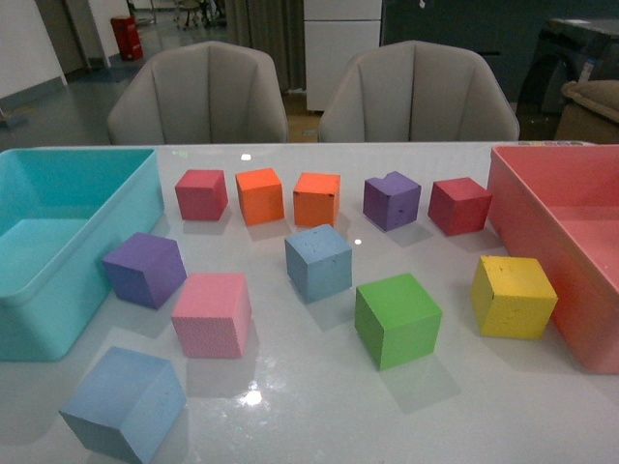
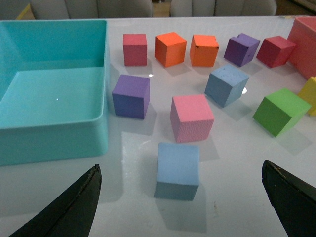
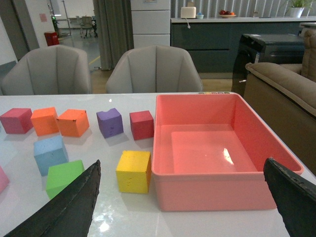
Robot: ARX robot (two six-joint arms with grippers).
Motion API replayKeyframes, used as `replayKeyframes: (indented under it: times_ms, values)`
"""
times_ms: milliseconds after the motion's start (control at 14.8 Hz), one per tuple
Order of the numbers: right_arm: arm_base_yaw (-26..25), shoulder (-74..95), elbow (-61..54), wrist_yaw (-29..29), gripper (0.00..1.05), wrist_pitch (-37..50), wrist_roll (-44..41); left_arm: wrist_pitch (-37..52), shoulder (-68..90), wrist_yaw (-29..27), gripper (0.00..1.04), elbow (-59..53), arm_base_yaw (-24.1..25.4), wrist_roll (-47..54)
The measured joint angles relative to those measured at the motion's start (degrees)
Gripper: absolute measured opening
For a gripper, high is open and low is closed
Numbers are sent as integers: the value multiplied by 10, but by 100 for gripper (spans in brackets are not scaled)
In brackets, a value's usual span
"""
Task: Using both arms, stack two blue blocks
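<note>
Two blue blocks rest apart on the white table. One blue block [image 1: 124, 402] [image 2: 177, 170] sits near the front left edge, the other blue block [image 1: 318, 262] [image 2: 226, 86] [image 3: 50, 154] near the middle. My left gripper [image 2: 181, 165] is open and still short of the near block, which lies ahead of its black fingertips [image 2: 74, 207]. On the right side, my right gripper [image 3: 181, 161] is open and empty in front of the salmon bin [image 3: 212, 195], far from both blue blocks. Neither arm shows in the front view.
A turquoise bin [image 1: 145, 208] stands at the left and the salmon bin [image 1: 513, 217] at the right. Around the blue blocks lie a pink cube [image 1: 212, 314], purple cube [image 1: 144, 270], green cube [image 1: 397, 319], yellow cube [image 1: 514, 296], and a back row of red, orange and purple cubes.
</note>
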Motion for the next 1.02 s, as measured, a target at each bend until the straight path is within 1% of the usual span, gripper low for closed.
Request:
replayKeyframes:
  times_ms: [135,271,406,542,610,745,1016]
  values:
    - [0,0,0,0,98,0,0,122,136,-30,98,23,-50,-16]
    - [0,0,0,0,98,0,0,235,300,-35,98,46,-98,-21]
    - [0,0,0,0,98,0,0,309,452,-32,98,75,-105,-20]
    - [0,0,0,0,98,0,0,347,580,-24,98,100,-107,-19]
    - [0,0,0,0,98,0,0,353,616,-23,98,106,-105,-19]
    - [0,0,0,0,98,0,0,366,664,-19,98,119,-95,-19]
    - [0,0,0,0,98,0,0,374,708,-23,98,139,-64,-18]
